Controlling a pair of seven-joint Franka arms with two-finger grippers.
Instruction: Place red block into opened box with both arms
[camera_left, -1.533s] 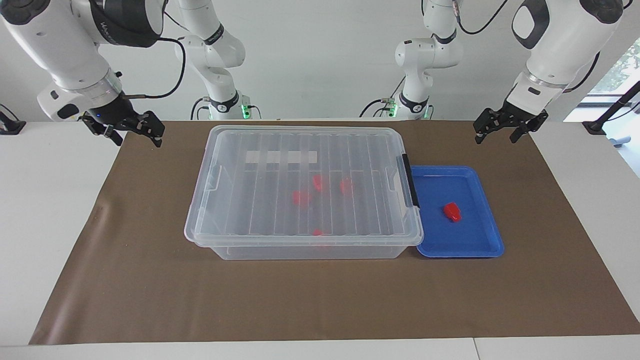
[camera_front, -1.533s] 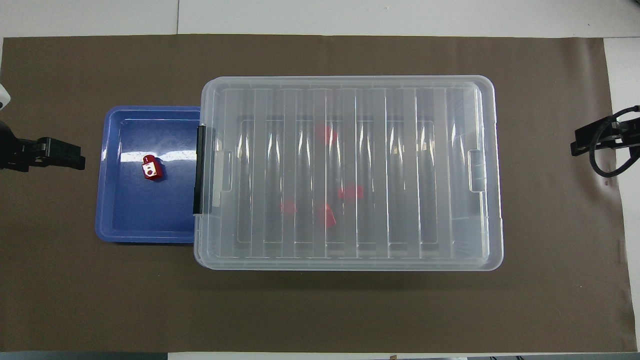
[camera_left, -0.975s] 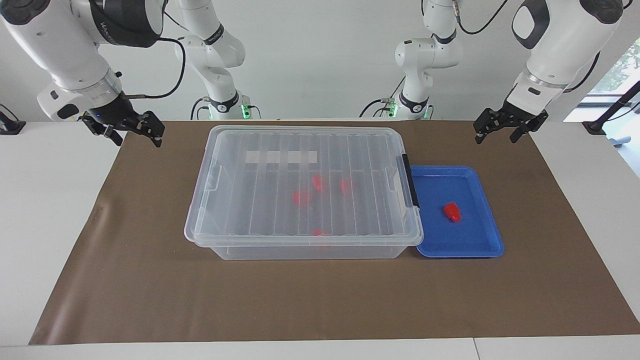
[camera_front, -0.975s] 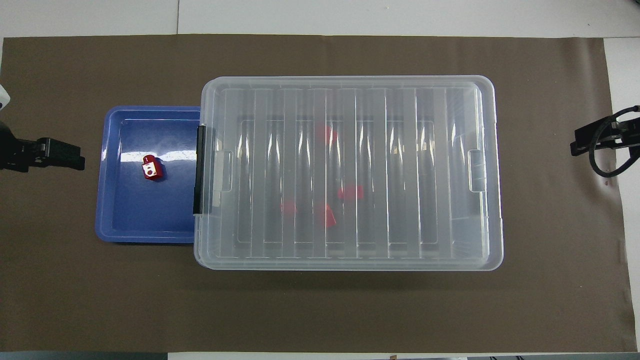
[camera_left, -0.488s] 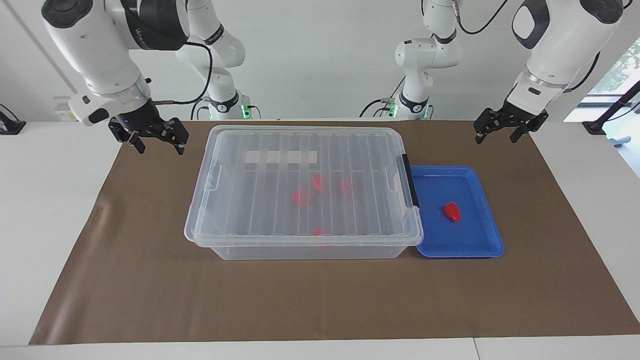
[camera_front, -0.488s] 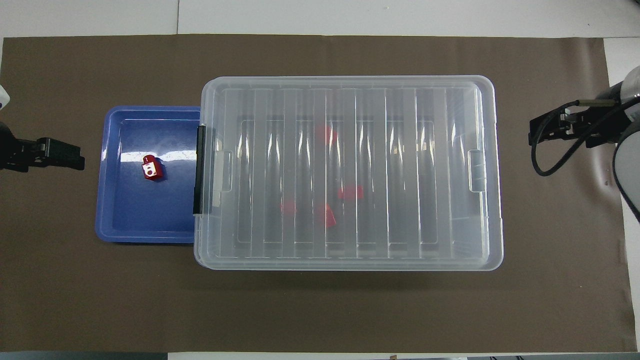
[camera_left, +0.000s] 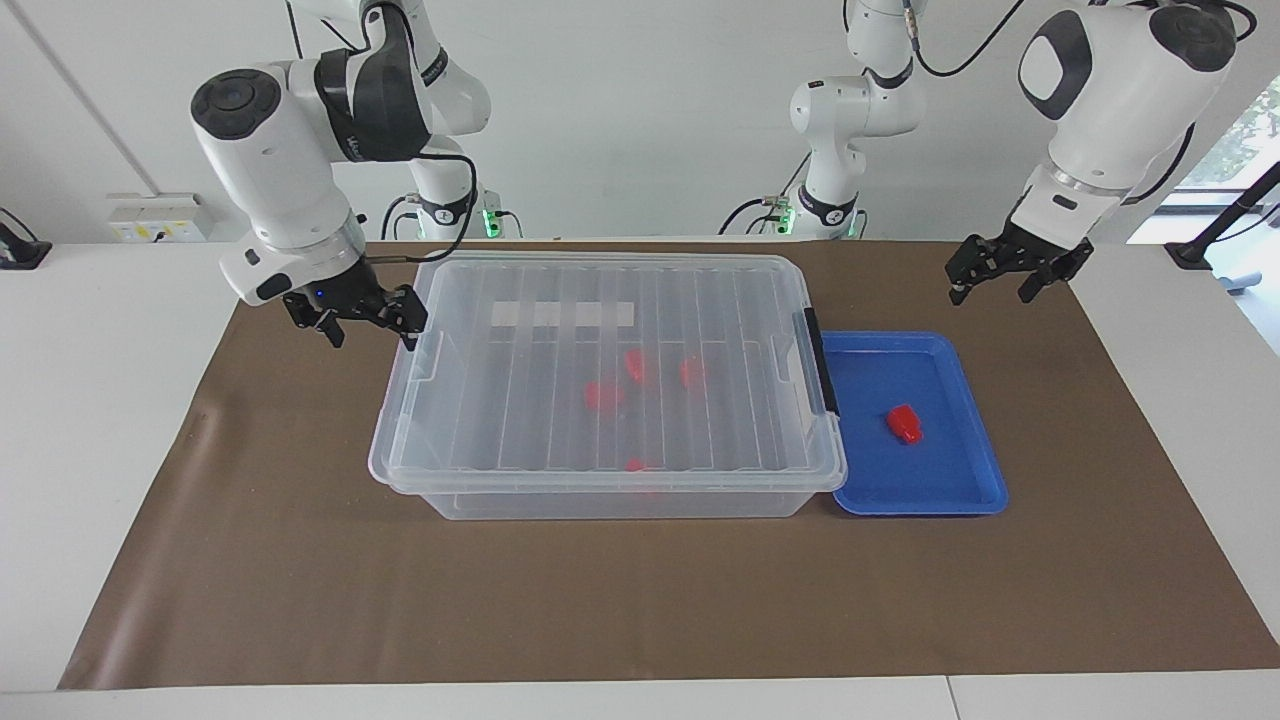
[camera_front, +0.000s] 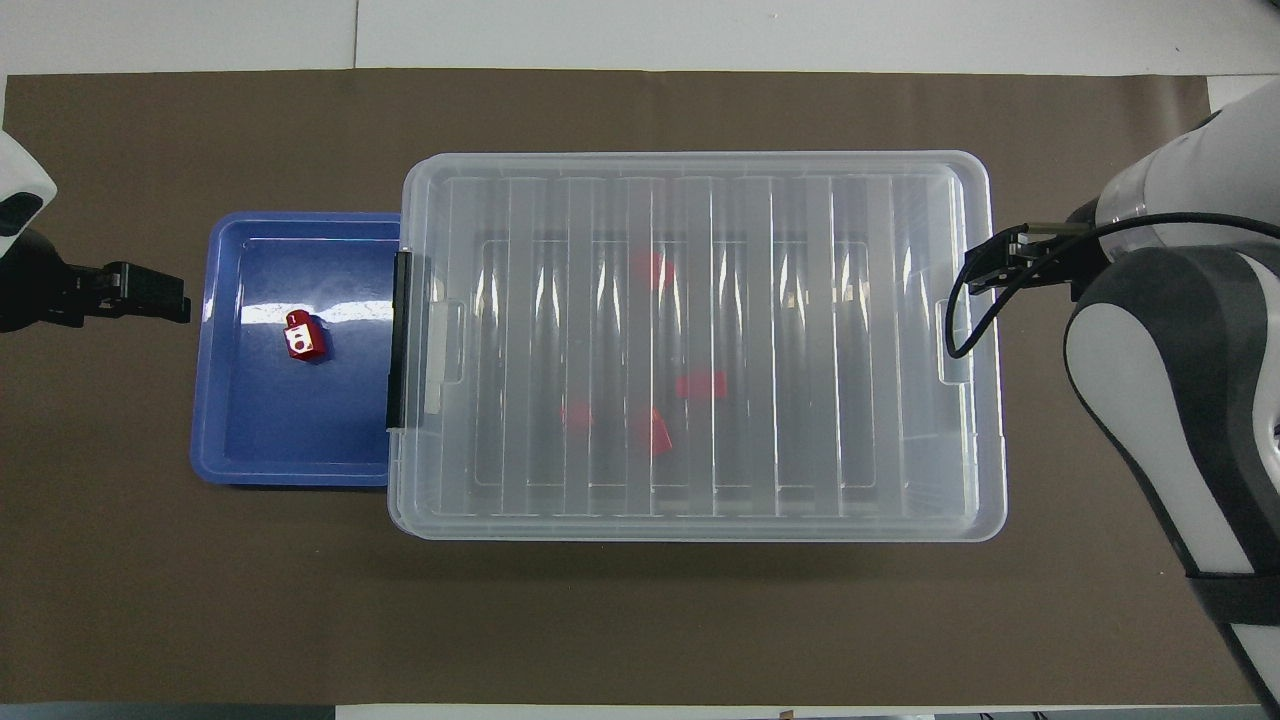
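A large clear box (camera_front: 700, 345) with its ribbed lid on is seen at the centre of the frame, on brown paper (camera_front: 620, 620). Blurred red pieces (camera_front: 655, 430) are seen through the lid. A blue tray (camera_front: 290, 450) is set against the box's left end, and the red block (camera_front: 302, 336) lies in it. A black gripper (camera_front: 150, 294) is seen at the left edge; a white arm (camera_front: 1170, 380) fills the right edge.

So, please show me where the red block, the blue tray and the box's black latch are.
red block (camera_left: 904, 424): facing view, on its top face.
blue tray (camera_front: 300, 440): overhead view, on its bare floor.
black latch (camera_front: 402, 340): overhead view, on its middle.
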